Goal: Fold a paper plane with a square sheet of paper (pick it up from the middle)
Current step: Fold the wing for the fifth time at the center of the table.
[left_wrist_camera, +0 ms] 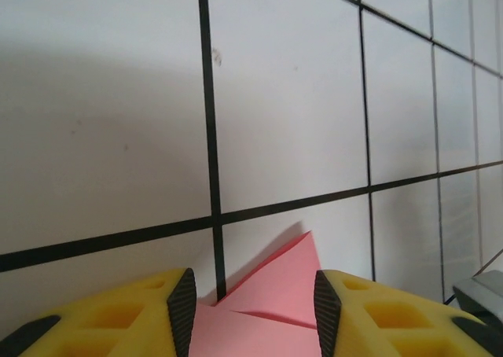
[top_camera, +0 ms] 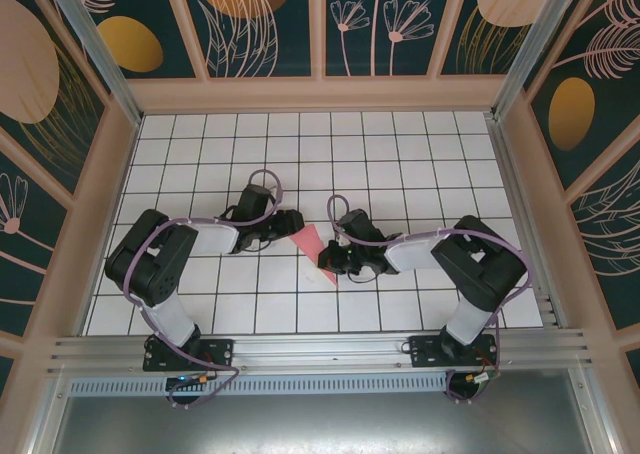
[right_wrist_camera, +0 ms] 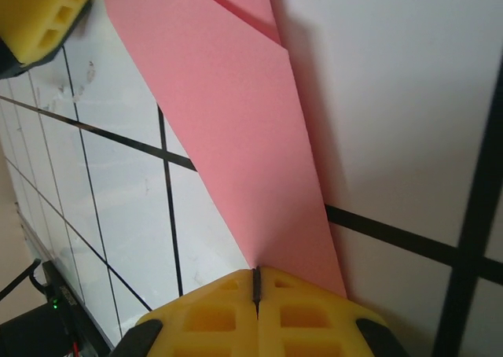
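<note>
The pink-red sheet of paper (top_camera: 308, 240) lies folded into a narrow pointed shape at mid table, between my two grippers. In the left wrist view its layered flaps (left_wrist_camera: 275, 294) span the gap between my left gripper's (left_wrist_camera: 254, 314) spread fingers, which stand open around it. That left gripper (top_camera: 292, 224) sits at the paper's far-left end. My right gripper (top_camera: 328, 266) is at the near end. In the right wrist view its jaws (right_wrist_camera: 255, 282) are shut, with the tapering paper strip (right_wrist_camera: 228, 113) running into their seam; the strip casts a shadow on the tiles. A left finger (right_wrist_camera: 39, 19) shows at that strip's far end.
The white tiled table (top_camera: 300, 154) with black grid lines is walled by wooden frames and patterned panels at the back and sides. An aluminium rail (top_camera: 320, 349) with both arm bases runs along the near edge. Both arms reach inward toward the centre.
</note>
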